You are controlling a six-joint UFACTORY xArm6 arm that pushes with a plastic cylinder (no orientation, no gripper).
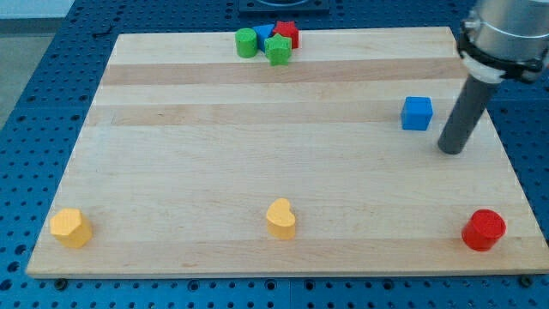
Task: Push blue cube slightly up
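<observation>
The blue cube (417, 113) sits on the wooden board (257, 172) at the view's right, in the upper half. My tip (451, 150) rests on the board just to the right of the cube and slightly below it, apart from it by a small gap. The dark rod rises from the tip toward the view's upper right corner.
A cluster at the top middle holds a green cylinder (247, 42), a green star (278, 51), a blue block (264, 34) and a red block (287, 33). Along the bottom lie a yellow block (70, 227), a yellow heart (281, 218) and a red cylinder (484, 229).
</observation>
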